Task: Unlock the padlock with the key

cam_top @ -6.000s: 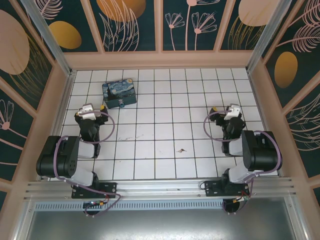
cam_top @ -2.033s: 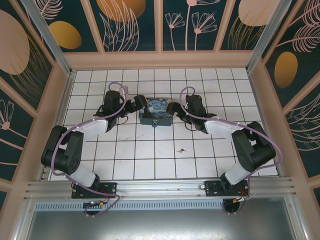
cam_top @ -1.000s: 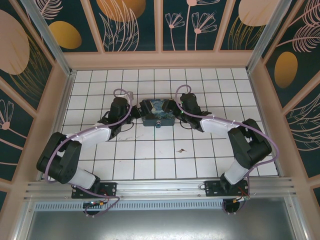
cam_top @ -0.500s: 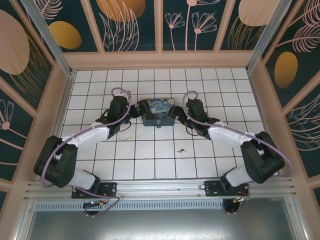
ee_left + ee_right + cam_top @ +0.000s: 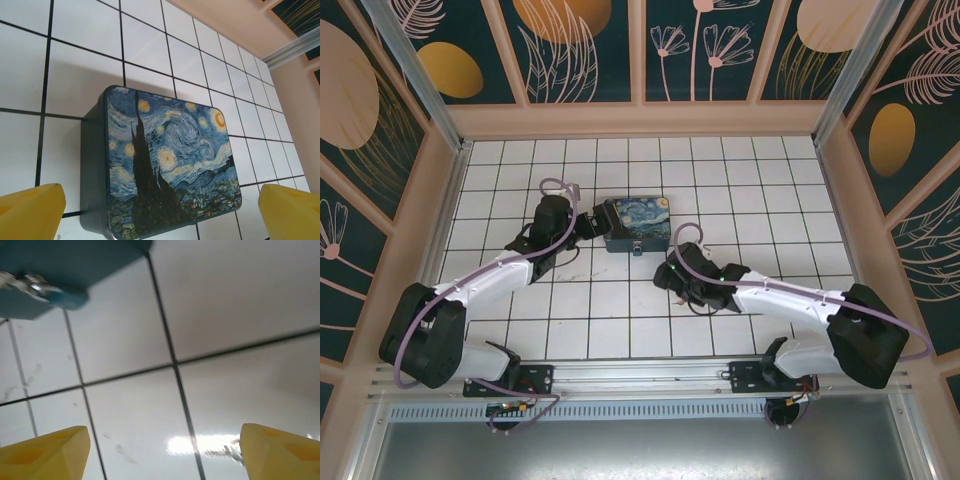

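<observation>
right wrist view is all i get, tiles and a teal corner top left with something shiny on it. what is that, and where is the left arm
Observer: That corner is a box whose lid bears a Starry Night painting. The shiny bit is the padlock on its front side.
Operator: and the left arm
Observer: The left gripper is at the box's left end, jaws open, not clamped on it.
Operator: where am i relative to the box
Observer: From above, your right gripper is on the near side of the box, apart from it.
</observation>
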You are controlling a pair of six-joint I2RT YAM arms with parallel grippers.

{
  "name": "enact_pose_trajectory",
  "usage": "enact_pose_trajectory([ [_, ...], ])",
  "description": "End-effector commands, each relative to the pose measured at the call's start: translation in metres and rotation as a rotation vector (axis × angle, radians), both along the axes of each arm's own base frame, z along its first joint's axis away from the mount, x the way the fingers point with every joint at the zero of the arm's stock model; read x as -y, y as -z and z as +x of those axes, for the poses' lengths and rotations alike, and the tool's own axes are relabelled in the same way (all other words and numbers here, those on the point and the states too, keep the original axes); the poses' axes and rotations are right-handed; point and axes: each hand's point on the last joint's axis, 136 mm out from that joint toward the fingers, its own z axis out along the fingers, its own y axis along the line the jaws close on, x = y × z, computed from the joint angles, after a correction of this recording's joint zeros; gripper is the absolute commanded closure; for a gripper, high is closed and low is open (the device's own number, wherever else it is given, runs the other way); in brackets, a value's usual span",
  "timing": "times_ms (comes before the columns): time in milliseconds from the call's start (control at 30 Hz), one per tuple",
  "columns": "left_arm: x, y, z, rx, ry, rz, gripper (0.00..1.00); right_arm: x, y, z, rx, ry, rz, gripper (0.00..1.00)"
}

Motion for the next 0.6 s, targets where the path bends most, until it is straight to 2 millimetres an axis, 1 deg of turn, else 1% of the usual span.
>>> enact_pose_trajectory([
  [0,0.000,-0.003,-0.004,0.010,0.011,-0.011,0.01,0.029,0.002,-0.014,-0.043,0.211,-0.053,0.27],
  [67,0.000,-0.004,-0.006,0.007,0.009,-0.020,0.01,0.033,0.004,-0.019,-0.057,0.261,-0.039,0.34],
  [133,0.000,-0.005,-0.007,0.009,0.010,-0.032,0.01,0.033,0.006,-0.023,-0.071,0.295,-0.004,0.38],
  [300,0.001,-0.010,-0.009,0.018,0.010,-0.062,0.01,0.029,0.007,-0.025,-0.102,0.341,0.023,0.46],
  [433,0.002,-0.010,-0.011,0.017,0.013,-0.082,0.01,0.025,0.008,-0.023,-0.125,0.365,0.021,0.47],
  [567,0.003,-0.007,-0.014,0.011,0.017,-0.103,0.01,0.027,0.015,-0.022,-0.159,0.386,0.006,0.48],
])
